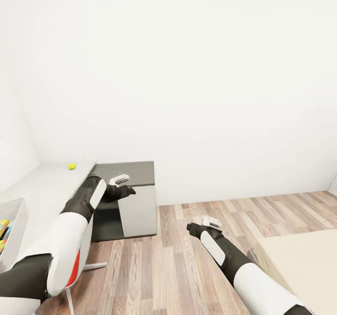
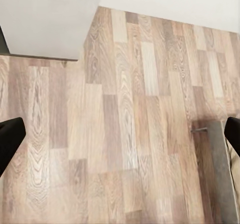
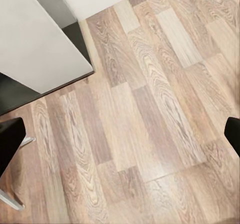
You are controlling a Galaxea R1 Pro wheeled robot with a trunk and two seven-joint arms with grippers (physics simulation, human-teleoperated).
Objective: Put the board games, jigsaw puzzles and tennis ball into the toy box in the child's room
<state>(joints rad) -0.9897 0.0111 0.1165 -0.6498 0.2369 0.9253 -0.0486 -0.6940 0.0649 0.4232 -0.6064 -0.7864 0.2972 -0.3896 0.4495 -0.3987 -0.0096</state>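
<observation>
At the far left edge of the head view the toy box (image 1: 13, 212) sits on the table (image 1: 47, 188), a light-grey bin cut off by the picture's border, with a sliver of yellow, green, pink and blue jigsaw puzzles (image 1: 3, 233) showing inside it; how they are turned cannot be made out from so small a strip. The table's white top runs away from the camera toward the wall, its long axis following that direction, and near its far end the tennis ball (image 1: 71, 166) lies alone, well apart from the toy box. Just to the right of that end stands a low cabinet (image 1: 133, 198) with a dark grey top and pale front. The left gripper (image 1: 124, 186) hangs in front of this cabinet, off the table's edge; the left wrist view shows its two dark fingertips (image 2: 10, 141) spread wide with nothing between them, over wood floor (image 2: 125, 134). Further right, the right gripper (image 1: 200, 224) hovers over the floor, and its fingertips (image 3: 10, 141) stand equally far apart and empty in the right wrist view. At the lower right a corner of the bed (image 1: 304, 263) enters, plain beige mattress, bare. No lettering or label can be read anywhere.
</observation>
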